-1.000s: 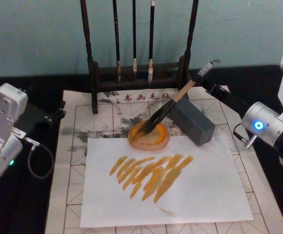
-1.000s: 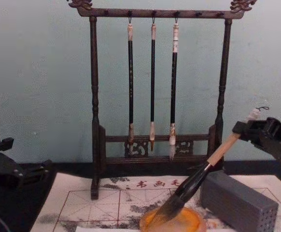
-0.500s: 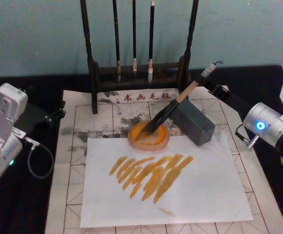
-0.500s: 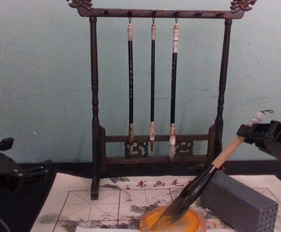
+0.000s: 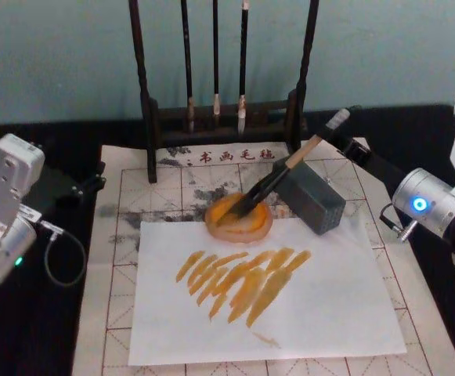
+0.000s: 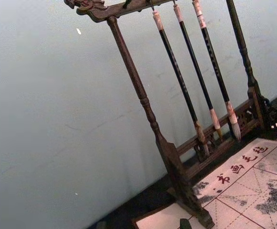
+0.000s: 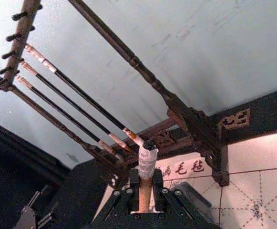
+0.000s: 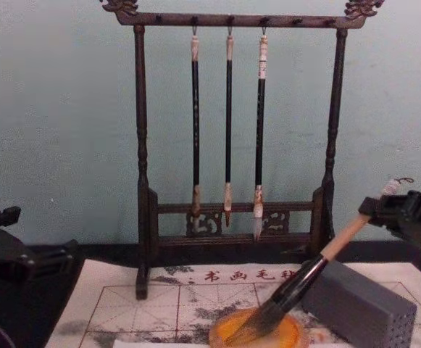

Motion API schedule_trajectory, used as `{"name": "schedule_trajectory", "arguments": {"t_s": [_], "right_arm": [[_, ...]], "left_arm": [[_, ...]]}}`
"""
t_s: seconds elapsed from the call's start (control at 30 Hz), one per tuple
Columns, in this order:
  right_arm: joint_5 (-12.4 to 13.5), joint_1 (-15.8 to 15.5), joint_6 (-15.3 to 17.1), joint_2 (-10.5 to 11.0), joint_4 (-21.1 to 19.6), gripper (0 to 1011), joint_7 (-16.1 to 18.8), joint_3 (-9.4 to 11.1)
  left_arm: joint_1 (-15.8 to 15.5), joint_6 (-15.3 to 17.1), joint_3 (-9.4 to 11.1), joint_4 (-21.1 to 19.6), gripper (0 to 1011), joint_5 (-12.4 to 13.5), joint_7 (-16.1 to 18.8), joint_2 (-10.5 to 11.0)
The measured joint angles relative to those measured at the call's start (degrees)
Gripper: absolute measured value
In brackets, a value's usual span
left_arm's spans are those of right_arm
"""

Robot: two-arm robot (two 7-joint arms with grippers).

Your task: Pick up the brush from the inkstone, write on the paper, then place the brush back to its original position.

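The right gripper [image 8: 375,212] has its fingers clamped on the brush [image 5: 278,172] just under its whitish cap. From the fingers the handle slants down and away, and the dark tip rests in the inkstone [image 5: 221,232] on the paper [image 5: 172,184]. The left gripper [image 5: 82,186] sits parked well off to the other side.

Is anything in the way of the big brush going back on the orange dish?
Nothing visible is. The brush already rests its tip in the inkstone, with the right gripper shut on its top end. The grey block sits beside it, under the handle, not between them.
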Motion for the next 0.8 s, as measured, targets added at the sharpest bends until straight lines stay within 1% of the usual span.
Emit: {"name": "schedule_trajectory", "arguments": {"t_s": [0.8], "right_arm": [[1.2, 0.6, 1.6, -0.1, 1.7, 192, -2.9, -0.2]], "left_arm": [[0.0, 0.0, 0.0, 0.0, 1001, 0.0, 0.0, 0.0]]}}
